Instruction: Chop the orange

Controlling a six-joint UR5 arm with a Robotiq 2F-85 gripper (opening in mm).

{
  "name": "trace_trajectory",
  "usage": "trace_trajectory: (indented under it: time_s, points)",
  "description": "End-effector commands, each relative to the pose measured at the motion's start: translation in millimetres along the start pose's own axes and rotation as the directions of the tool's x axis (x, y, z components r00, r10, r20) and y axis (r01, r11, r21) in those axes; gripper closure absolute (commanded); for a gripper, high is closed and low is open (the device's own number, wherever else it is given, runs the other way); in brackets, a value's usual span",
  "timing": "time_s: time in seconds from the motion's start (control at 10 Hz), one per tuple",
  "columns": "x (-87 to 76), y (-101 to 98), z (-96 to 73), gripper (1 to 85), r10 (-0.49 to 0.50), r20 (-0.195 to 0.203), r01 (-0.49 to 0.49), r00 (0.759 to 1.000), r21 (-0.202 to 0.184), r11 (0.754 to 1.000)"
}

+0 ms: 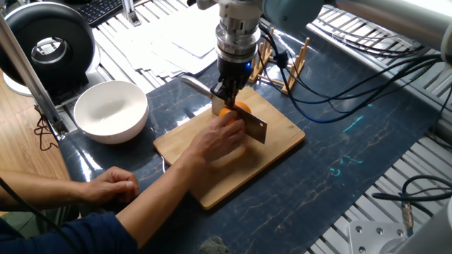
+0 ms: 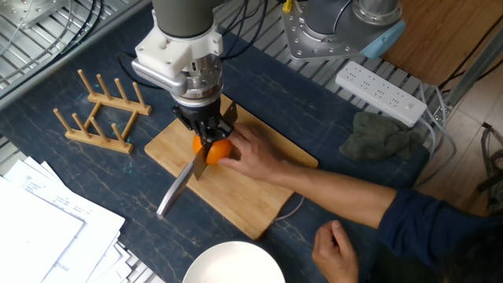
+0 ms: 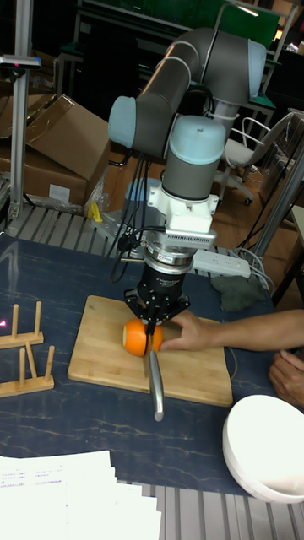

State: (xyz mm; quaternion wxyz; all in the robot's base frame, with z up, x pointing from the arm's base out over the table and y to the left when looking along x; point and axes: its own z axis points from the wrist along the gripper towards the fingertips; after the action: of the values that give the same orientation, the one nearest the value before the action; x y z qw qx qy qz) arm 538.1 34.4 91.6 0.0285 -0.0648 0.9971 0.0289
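On the left of the tall fixed view stands one wooden peg rack point(image 3: 21, 354), and near the middle lies one bamboo cutting board point(image 3: 101, 354) on the dark blue table mat point(image 3: 51, 261). There is one orange point(image 3: 138, 336), round and bright, with smooth skin; it sits just left of the middle of the board and looks whole from outside. One knife point(image 3: 155, 381) stands in it: the blade is inside the fruit and the steel handle points toward the near edge. The gripper point(image 3: 157, 319) is closed tightly on the knife from above. To the right, one person's hand point(image 3: 192, 331) touches the orange and steadies it, and a second hand point(image 3: 289, 373) rests apart, beside one white bowl point(image 3: 263, 447).
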Motion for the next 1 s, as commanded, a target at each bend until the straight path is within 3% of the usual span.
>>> trace_trajectory:
  time_s: [0.0,0.2,0.4,0.9]
  points:
    - [-7.1,2.4,-4.4,84.3,0.008,-0.002,-0.008,1.0,-0.019,1.0]
    - [-17.0,2.1,-5.6,84.3,0.01,-0.006,-0.01,1.0,-0.018,1.0]
    - [-16.7,2.0,-7.7,84.3,0.011,-0.011,-0.011,1.0,-0.016,1.0]
    - [8.1,5.9,-27.4,84.3,0.014,-0.061,-0.015,0.998,-0.028,0.999]
